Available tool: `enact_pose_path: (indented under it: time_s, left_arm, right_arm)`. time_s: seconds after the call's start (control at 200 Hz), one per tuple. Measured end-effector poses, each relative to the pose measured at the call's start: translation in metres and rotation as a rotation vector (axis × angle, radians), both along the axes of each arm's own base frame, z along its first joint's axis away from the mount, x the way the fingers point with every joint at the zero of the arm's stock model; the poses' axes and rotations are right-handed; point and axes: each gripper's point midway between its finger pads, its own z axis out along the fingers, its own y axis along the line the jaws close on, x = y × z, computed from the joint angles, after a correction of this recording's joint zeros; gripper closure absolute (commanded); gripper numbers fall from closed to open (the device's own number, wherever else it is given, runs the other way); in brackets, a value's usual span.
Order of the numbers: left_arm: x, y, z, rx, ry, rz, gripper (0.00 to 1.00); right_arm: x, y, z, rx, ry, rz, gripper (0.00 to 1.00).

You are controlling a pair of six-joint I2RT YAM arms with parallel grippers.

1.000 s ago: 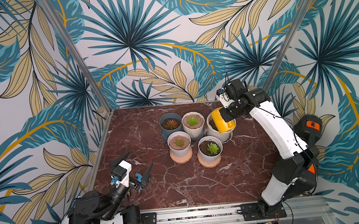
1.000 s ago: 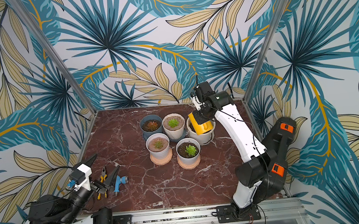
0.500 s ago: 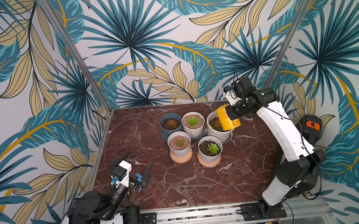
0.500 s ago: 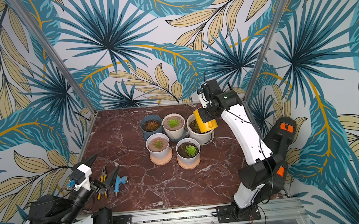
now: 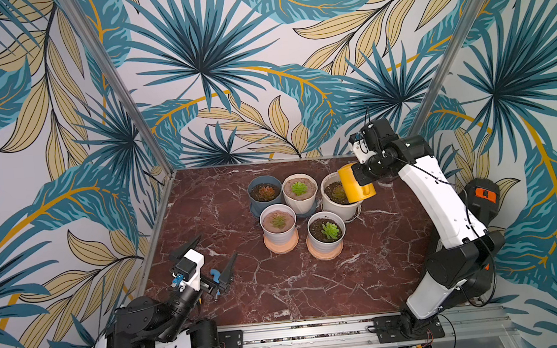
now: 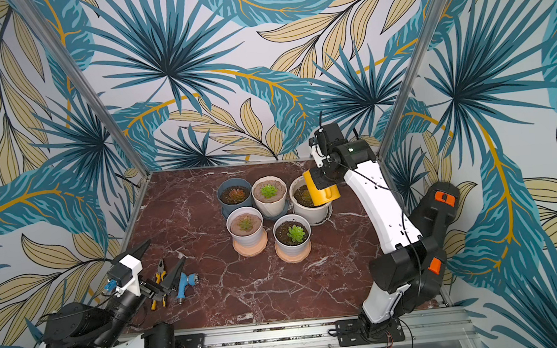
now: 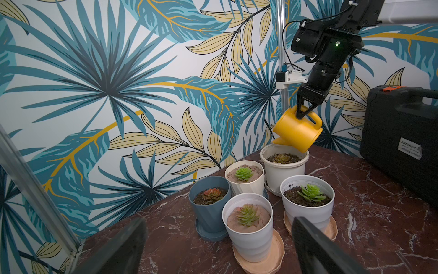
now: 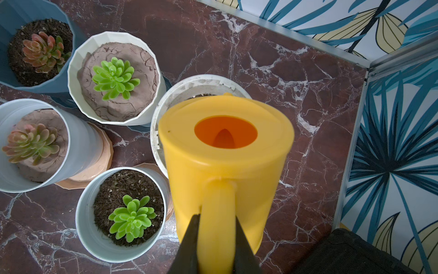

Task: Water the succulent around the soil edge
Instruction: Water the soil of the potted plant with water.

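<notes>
**Clearance around the pots**

Five pots (image 5: 302,207) stand packed together at back centre of the table (image 5: 281,295); no passage between them. Watering can (image 5: 357,187) hangs tilted over the back-right pot (image 5: 335,211), blocking it from above. Front centre and back-left marble lie open. Pliers (image 6: 158,281) and blue nozzle (image 6: 184,284) clutter front-left; black case (image 7: 400,132) walls the right edge

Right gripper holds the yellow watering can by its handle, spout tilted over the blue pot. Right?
Wrong pot. The right gripper holds the yellow watering can by its handle, spout tilted over the large white pot nearest the right arm. The left wrist view shows it.
</notes>
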Motion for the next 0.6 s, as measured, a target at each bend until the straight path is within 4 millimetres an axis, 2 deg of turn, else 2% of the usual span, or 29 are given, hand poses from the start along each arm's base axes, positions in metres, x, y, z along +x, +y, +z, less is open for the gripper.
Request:
enact_pose_path:
  time_s: [0.215,0.34,0.601]
  left_arm:
    - [0.0,0.0,0.0,0.0,0.0,0.0,0.0]
    - [0.0,0.0,0.0,0.0,0.0,0.0,0.0]
    - [0.0,0.0,0.0,0.0,0.0,0.0,0.0]
  right_arm:
    - [-0.024,-0.01,0.014,-0.003,-0.039,-0.015,1.0]
    - [-0.037,-0.016,0.012,-0.001,-0.036,-0.027,1.0]
    - [-0.034,-0.024,0.0,0.009,-0.002,-0.054,1.0]
